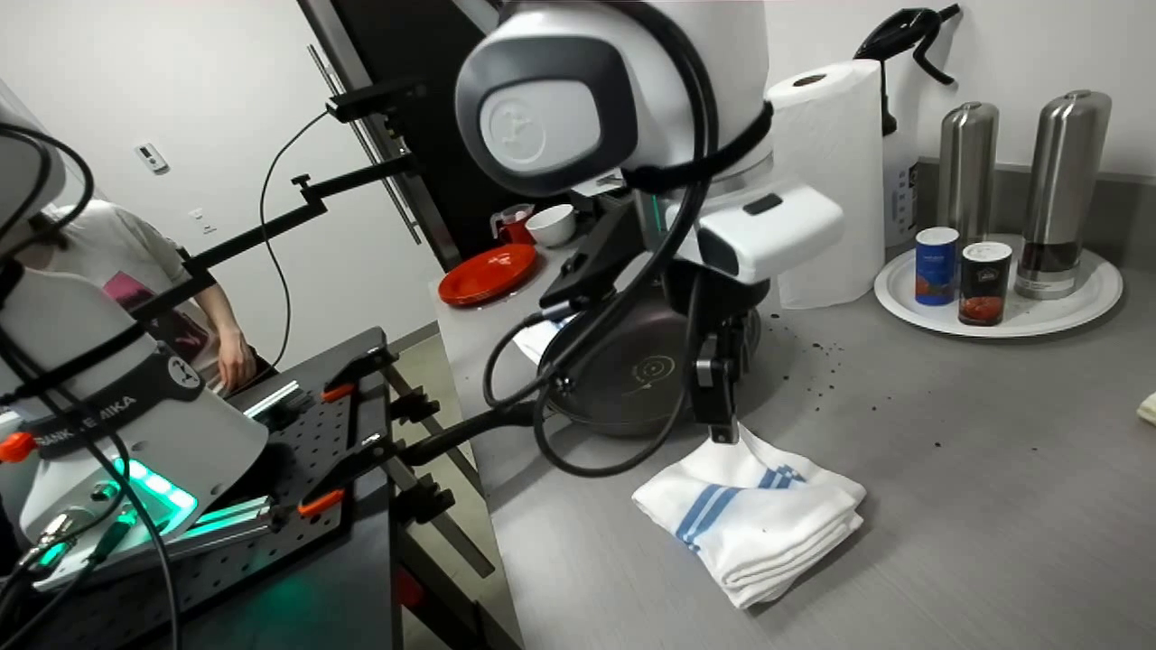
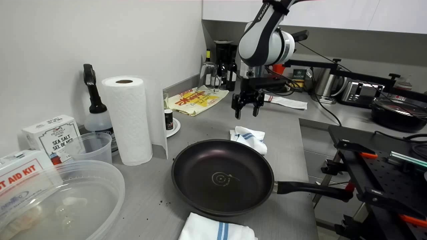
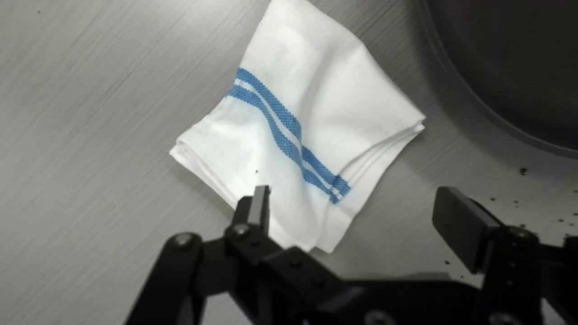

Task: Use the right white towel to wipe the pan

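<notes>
Pan [image 2: 220,166] shows a printed swirl [image 2: 221,179] inside; a plate [image 1: 1039,320] carries two canisters [image 1: 936,271].

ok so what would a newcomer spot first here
Most likely the round black pan on the grey counter, its handle jutting past the edge. Next, a blue-striped white towel beside the pan, with the open gripper nearby. In an exterior view, a bright red plate beyond the pan catches the eye.
</notes>
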### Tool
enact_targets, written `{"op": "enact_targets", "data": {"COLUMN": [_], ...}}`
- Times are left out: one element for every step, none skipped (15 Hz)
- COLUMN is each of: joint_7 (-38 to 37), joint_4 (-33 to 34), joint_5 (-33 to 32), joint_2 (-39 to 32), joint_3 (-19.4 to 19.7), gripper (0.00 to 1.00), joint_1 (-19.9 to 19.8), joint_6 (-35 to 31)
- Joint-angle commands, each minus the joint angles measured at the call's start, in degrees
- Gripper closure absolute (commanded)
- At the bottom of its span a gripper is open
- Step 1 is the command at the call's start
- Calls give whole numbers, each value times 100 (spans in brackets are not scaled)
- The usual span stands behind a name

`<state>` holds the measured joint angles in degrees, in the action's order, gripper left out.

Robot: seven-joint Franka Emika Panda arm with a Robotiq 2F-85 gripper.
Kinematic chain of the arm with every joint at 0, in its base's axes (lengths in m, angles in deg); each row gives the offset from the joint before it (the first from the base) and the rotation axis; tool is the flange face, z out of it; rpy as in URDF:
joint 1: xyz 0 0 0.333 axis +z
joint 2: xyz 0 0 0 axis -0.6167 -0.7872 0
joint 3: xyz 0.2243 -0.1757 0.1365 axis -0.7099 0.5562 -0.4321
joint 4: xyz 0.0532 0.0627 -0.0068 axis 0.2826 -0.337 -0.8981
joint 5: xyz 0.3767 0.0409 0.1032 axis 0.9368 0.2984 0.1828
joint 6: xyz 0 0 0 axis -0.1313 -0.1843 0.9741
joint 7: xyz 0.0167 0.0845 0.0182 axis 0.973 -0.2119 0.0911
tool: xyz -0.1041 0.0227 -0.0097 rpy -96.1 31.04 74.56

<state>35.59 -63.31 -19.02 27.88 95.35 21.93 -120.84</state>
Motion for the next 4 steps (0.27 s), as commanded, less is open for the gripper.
{"op": "enact_targets", "data": {"joint_7": [115, 191, 223, 238], "joint_4": [-33, -77, -131, -172], "joint_5": [-18, -20, -22, -24], "joint_2": [180, 319, 405, 441], "joint_3": [-31, -45, -49, -52], "gripper": [2, 0, 0, 0], "joint_1": [-22, -28, -27, -27], "joint_6": [133, 207, 230, 231]}}
